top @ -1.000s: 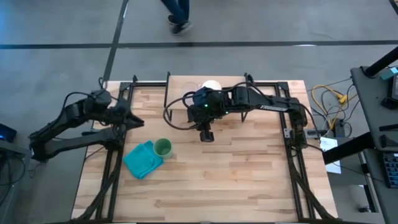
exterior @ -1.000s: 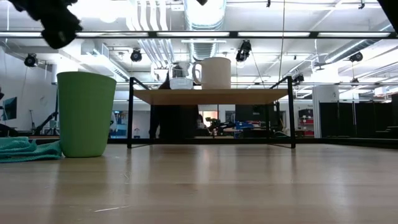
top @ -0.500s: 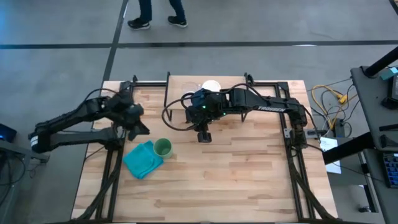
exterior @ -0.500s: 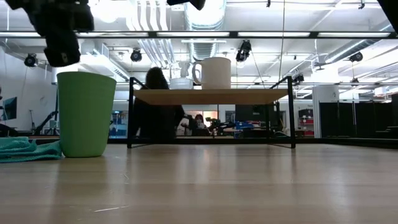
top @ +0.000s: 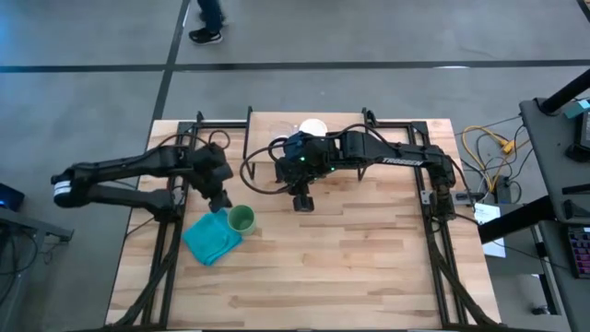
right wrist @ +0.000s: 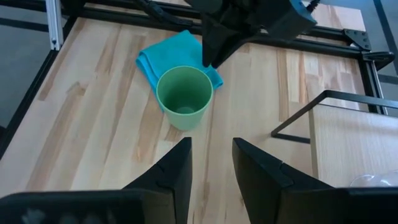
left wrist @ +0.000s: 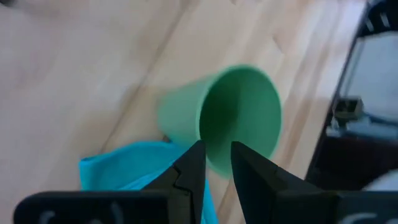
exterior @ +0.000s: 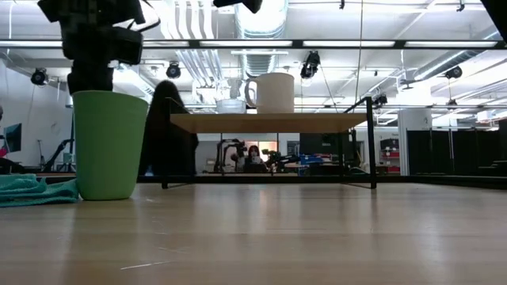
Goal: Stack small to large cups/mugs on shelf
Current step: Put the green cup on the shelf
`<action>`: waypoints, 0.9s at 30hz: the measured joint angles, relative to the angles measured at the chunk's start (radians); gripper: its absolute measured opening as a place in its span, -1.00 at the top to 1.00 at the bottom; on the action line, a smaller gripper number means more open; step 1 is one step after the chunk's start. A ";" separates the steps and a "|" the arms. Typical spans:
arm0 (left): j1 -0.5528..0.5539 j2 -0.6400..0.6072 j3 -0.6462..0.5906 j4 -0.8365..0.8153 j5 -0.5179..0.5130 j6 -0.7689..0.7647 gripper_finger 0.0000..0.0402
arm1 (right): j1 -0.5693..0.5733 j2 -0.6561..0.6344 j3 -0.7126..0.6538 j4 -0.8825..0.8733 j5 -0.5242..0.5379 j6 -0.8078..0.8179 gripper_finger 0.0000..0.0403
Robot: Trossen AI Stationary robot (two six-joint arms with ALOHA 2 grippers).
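The green cup [top: 241,219] stands upright on the tabletop, its left side next to the teal cloth [top: 210,238]; it also shows in the low view [exterior: 108,145]. The white mug [exterior: 274,93] and the small glass cup [exterior: 230,105] stand on the shelf [exterior: 269,122] at the far middle. My left gripper [top: 219,201] hangs just above the green cup's far-left rim [left wrist: 214,163], fingers pointing down with a narrow gap, holding nothing. My right gripper [top: 302,202] hovers open and empty near the shelf's front edge, facing the green cup [right wrist: 184,96].
The shelf's black legs [exterior: 165,142] stand on the table's far half. Black frame rails [top: 166,249] run along the left and right table sides. A person [top: 207,18] walks on the floor beyond the far edge. Bare wood lies toward the near edge [top: 323,277].
My left arm has swung from the table's left edge toward the right and the near side, and its gripper has come over the green cup's far-left rim. The green cup, the cloth and the cups on the shelf have stayed put. The person behind has walked on.
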 joint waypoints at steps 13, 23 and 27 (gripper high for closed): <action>-0.134 0.107 0.045 0.004 -0.150 -0.136 0.68 | 0.000 0.000 0.000 -0.001 0.000 -0.017 0.46; -0.174 0.194 0.048 0.002 -0.194 -0.138 0.68 | 0.000 0.000 0.000 -0.001 0.000 -0.017 0.46; -0.175 0.199 0.074 0.005 -0.194 -0.135 0.68 | 0.000 0.000 0.000 -0.001 0.000 -0.016 0.46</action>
